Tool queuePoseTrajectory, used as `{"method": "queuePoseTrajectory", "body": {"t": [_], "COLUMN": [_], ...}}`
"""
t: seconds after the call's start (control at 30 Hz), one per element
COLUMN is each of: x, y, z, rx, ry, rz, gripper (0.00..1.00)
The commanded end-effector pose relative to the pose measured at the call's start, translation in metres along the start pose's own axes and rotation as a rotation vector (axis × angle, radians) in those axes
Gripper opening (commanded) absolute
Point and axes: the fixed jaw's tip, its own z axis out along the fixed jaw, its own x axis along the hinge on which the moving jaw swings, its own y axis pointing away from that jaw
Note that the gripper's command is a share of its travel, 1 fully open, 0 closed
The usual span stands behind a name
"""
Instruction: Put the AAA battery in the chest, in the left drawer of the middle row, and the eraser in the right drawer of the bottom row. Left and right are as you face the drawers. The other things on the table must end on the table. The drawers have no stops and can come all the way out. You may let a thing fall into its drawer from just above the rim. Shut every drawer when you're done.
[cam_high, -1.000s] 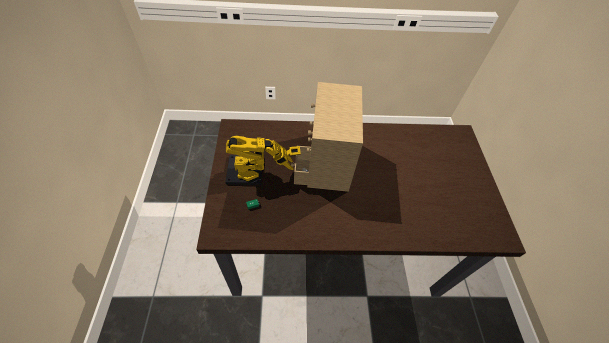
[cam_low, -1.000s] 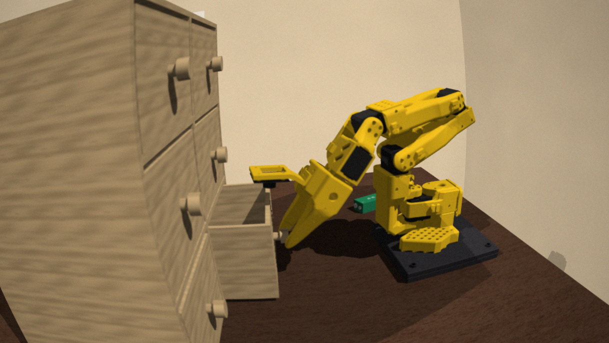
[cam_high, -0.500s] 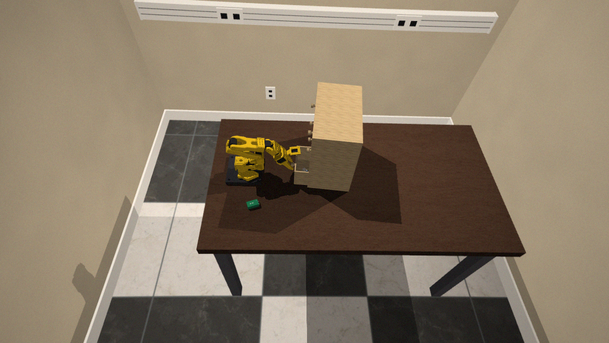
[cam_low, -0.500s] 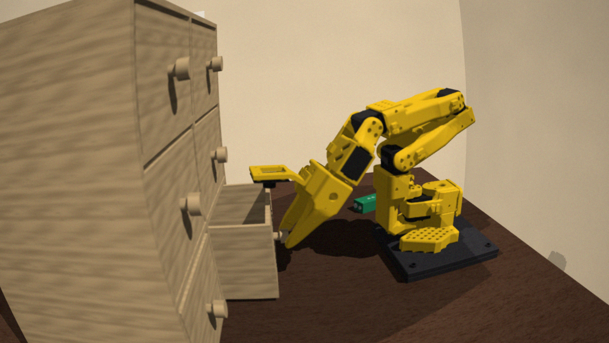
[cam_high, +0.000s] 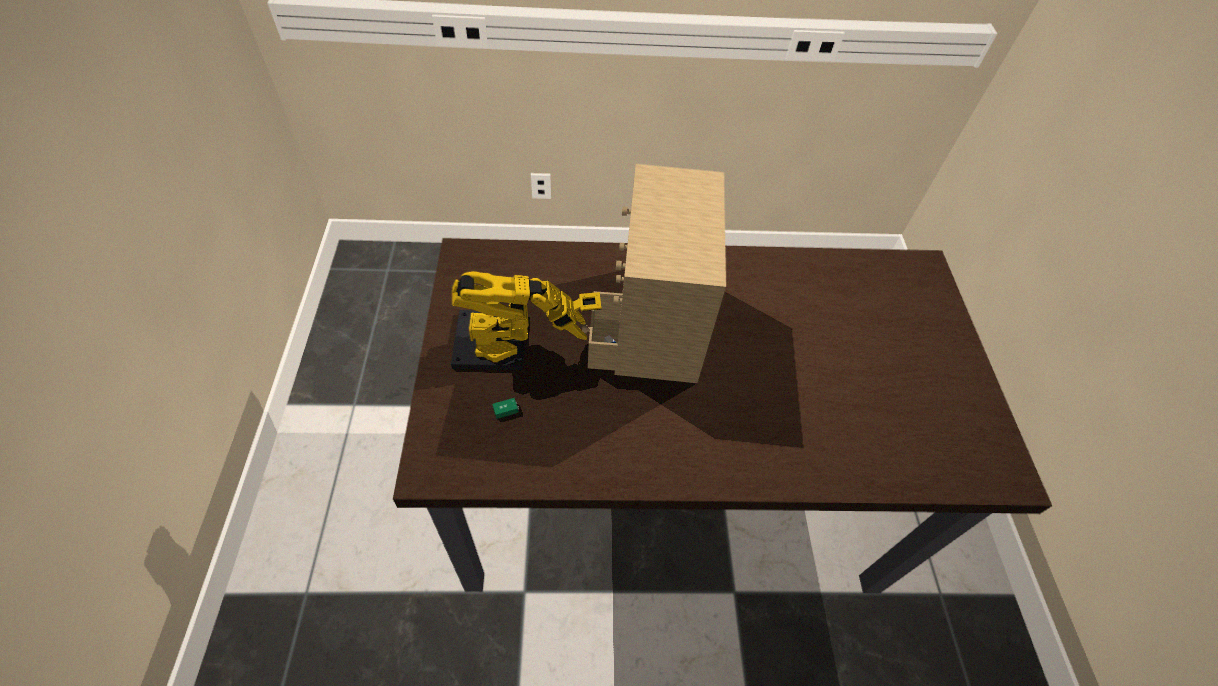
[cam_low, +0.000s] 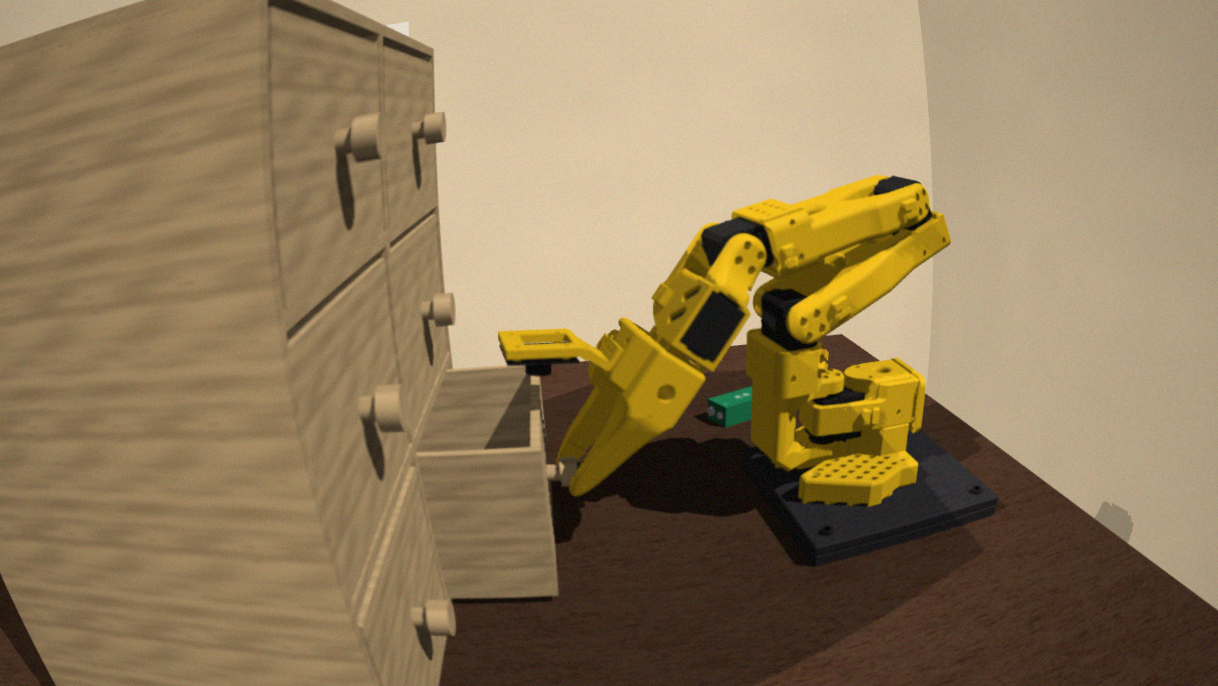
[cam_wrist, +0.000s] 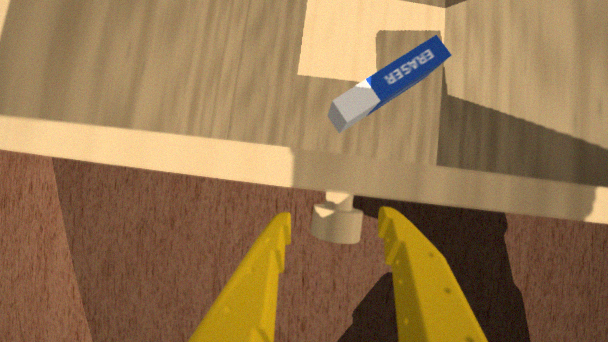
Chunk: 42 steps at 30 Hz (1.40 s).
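The wooden chest (cam_high: 673, 272) stands on the table with its bottom right drawer (cam_low: 485, 477) pulled out. The blue and grey eraser (cam_wrist: 389, 82) lies on the floor of that drawer. My gripper (cam_wrist: 332, 217) is low in front of the drawer, with one finger on each side of its knob (cam_wrist: 336, 227). A small gap shows between each finger and the knob, so the gripper is open around it. It also shows at the knob in the exterior view (cam_low: 572, 477). I see no AAA battery in any view.
A small green block (cam_high: 505, 409) lies on the table beside my base (cam_low: 869, 502); it also shows behind the arm (cam_low: 730, 406). The other drawers of the chest (cam_low: 213, 340) are shut. The table's left edge is close behind my base.
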Motion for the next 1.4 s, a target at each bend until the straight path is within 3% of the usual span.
{"method": "queuePoseTrajectory", "body": {"t": [0.0,0.83,1.37], "x": [-0.0010,-0.0021,-0.0021], "y": [-0.0017,-0.0019,-0.0019], "z": [-0.0008,-0.0014,-0.0014], "rx": [0.006,0.007,0.007], "ry": [0.002,0.002,0.002], "rz": [0.008,0.009,0.009], "gripper": [0.21,0.21,0.11]}}
